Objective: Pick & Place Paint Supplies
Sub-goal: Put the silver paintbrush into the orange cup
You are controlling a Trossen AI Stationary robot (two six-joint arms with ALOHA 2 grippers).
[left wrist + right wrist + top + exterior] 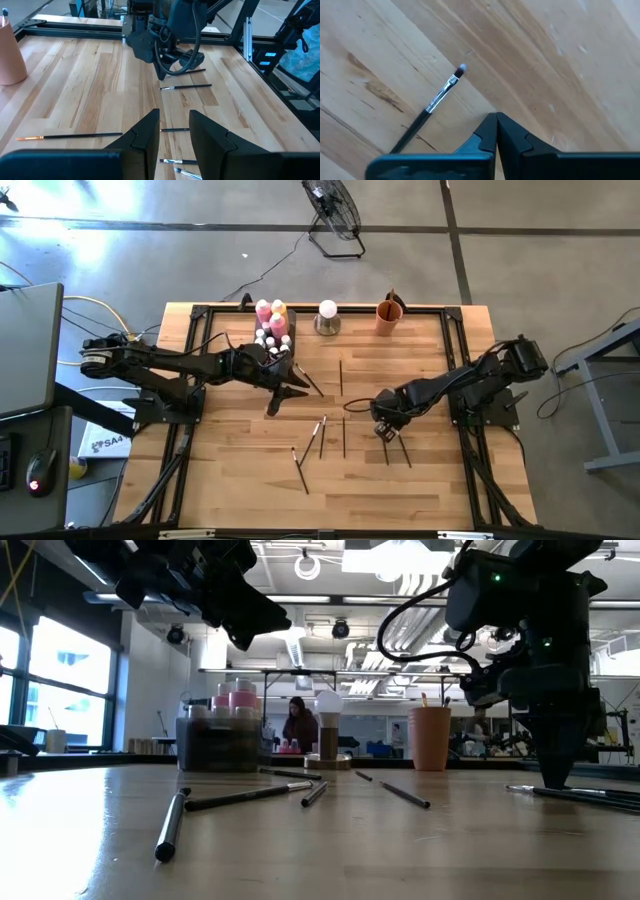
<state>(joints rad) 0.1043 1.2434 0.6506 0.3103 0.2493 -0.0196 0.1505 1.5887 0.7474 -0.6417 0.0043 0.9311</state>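
Several thin dark paintbrushes lie flat on the wooden table, among them one [322, 435] at the middle and two [396, 450] near the front right. Pink [263, 311] and yellow [279, 308] bottles and tiny white-capped ones stand in the dark tray [288, 340] at the back. My right gripper [385, 431] points straight down, shut, its tips [496, 119] low over the table beside a brush [441, 96]; nothing shows between them. My left gripper [286, 393] hovers open [174, 120] above the table near the tray.
A white ball on a metal base [327, 318] and an orange cup [389, 316] stand at the back edge. A black frame [455, 330] borders the tabletop. Bare wood lies toward the near edge.
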